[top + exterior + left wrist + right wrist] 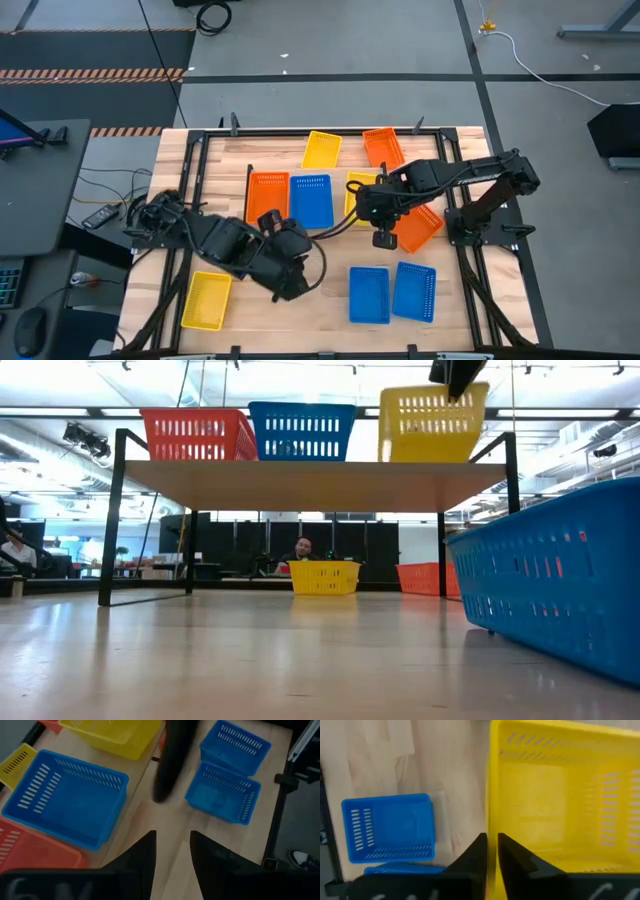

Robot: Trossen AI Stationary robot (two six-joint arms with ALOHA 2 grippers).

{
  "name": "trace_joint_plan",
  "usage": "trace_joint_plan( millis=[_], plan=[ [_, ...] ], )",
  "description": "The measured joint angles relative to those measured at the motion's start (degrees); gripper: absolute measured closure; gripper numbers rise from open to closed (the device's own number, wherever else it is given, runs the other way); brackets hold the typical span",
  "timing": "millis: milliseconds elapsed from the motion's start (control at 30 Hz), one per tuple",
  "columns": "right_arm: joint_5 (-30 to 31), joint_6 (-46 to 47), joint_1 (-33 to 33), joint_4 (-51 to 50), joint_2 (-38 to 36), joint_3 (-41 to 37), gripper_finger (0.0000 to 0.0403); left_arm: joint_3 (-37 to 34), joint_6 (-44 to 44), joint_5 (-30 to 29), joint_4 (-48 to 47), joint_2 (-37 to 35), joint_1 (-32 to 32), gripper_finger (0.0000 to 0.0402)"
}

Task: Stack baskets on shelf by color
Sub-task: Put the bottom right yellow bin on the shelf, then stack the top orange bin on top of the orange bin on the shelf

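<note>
From above, the shelf (300, 178) holds an orange basket (267, 194), a blue basket (310, 199) and a yellow basket (362, 190) side by side. The right gripper (383, 238) sits over the yellow basket's near edge. The left gripper (288, 287) hovers over bare table in front of the shelf, holding nothing. Loose baskets lie around: yellow (206, 300), two blue (390, 293), orange (417, 229).

At table height, the yellow basket (430, 426) sits tilted on the shelf (310, 482); the right gripper's jaw state cannot be told here.

The left wrist view shows its fingers (142, 857) parted over bare wood.

The right wrist view shows narrow-gapped fingers (476, 855) straddling the yellow basket's (560, 795) wall; whether they pinch it I cannot tell.

No readable writing anywhere.
</note>
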Motion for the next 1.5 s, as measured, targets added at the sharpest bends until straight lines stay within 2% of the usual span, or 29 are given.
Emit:
trace_joint_plan(
  millis=[233,400,533,733,933,1167,1367,1500],
  plan=[
    [0.1,1.5,0.6,0.0,0.0,0.0,0.0302,0.0,6.1,3.5,0.0,0.0,2.8,0.0276],
    [-0.4,3.0,1.5,-0.5,-0.4,0.0,0.0296,-2.7,10.6,7.0,0.2,0.5,4.9,0.0276],
    [-2.9,6.1,2.3,-1.5,-1.7,0.8,0.0296,-6.8,11.8,9.8,0.9,0.4,6.7,0.0275],
    [-6.7,9.8,4.4,-4.7,-5.5,2.0,0.0296,-10.2,14.9,8.8,2.2,0.4,8.4,0.0275],
    [-7.6,14.7,5.7,-11.8,-10.1,2.0,0.0296,-10.9,19.3,8.9,3.4,0.5,11.4,0.0275],
    [-3.4,22.0,7.4,-13.0,-18.4,2.0,0.0290,-10.9,21.2,9.0,3.1,0.4,15.6,0.0264],
    [3.6,26.4,7.8,-13.0,-25.3,1.9,0.0264,-9.4,20.5,8.5,3.7,0.4,16.2,0.0238],
    [9.2,27.2,6.5,-13.0,-28.8,-1.3,0.0245,-6.1,14.1,6.5,3.8,0.4,15.9,0.0236]
  ],
)
